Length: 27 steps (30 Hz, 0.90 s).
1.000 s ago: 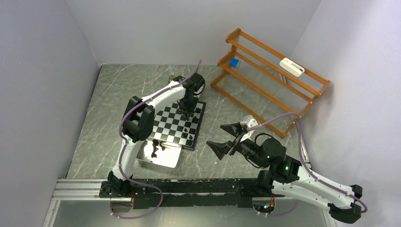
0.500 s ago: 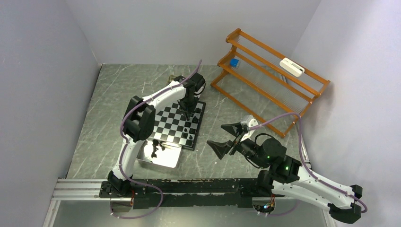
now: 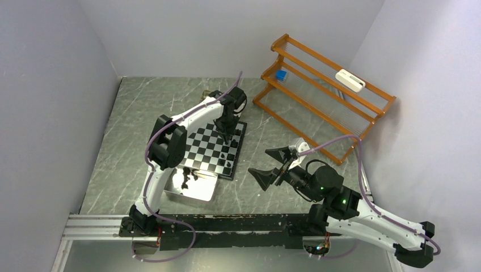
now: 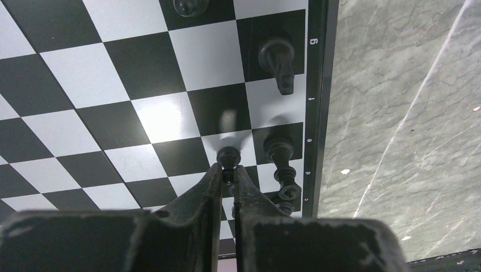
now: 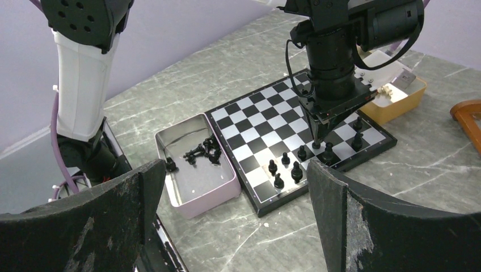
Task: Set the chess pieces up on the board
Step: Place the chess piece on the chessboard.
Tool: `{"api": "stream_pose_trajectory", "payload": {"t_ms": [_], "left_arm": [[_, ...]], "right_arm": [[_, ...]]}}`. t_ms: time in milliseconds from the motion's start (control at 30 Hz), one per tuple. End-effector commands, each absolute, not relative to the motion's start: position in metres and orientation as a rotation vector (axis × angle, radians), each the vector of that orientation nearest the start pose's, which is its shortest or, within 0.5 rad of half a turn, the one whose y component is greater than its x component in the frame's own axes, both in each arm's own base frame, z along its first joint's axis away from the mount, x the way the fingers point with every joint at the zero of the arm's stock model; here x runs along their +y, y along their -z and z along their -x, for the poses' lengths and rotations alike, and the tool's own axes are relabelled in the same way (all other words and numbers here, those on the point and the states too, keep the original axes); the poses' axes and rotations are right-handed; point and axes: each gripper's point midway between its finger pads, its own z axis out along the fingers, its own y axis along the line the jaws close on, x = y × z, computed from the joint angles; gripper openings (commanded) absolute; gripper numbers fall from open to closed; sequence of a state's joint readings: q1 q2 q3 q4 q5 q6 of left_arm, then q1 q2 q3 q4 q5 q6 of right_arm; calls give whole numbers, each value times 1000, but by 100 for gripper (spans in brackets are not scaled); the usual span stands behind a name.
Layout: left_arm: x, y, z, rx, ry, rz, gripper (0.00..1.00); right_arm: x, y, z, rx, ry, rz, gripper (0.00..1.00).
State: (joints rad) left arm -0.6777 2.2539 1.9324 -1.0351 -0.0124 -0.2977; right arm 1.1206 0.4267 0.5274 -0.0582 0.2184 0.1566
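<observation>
Pawn of glossy black, light, stiff and probably slippery, nipped at the neck by the left pincer near the lettered edge of the board; right pincer spread wide, off to the side.

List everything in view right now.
black-and-white chequered chessboard: one, table centre.
rectangular silver metal tray: one, at the board's near edge.
glossy black chess pieces: several, along the board's right edge; more in the tray.
small yellow box: one, beyond the board's far edge.
orange wooden rack: one, far right; holds a blue block and a white device.
left hand: shut on one black piece over the board.
right hand: open, right of the board.
</observation>
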Motion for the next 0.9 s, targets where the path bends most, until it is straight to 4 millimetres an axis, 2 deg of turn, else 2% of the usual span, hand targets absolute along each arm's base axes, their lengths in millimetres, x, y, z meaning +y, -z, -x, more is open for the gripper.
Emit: {"api": "stream_pose_trajectory", "payload": {"t_ms": [0, 167, 300, 467, 633, 800, 867], "left_arm": [[-298, -43, -348, 2886, 155, -574, 17], [-301, -53, -353, 2862, 173, -561, 25], [-308, -73, -361, 2805, 214, -544, 32], [-305, -104, -373, 2712, 194, -494, 33], [-284, -141, -366, 2642, 158, -400, 32], [-255, -166, -342, 2620, 174, -298, 30], [-239, -168, -328, 2626, 152, -262, 30]], "right_arm": [[222, -288, -144, 1455, -854, 546, 100], [223, -287, -144, 1455, -853, 549, 100], [224, -286, -144, 1455, -855, 552, 100], [226, -283, -146, 1461, -850, 554, 100], [226, -277, -153, 1503, -836, 500, 100], [214, -268, -172, 1626, -782, 288, 100], [212, -266, -174, 1645, -746, 302, 100]]}}
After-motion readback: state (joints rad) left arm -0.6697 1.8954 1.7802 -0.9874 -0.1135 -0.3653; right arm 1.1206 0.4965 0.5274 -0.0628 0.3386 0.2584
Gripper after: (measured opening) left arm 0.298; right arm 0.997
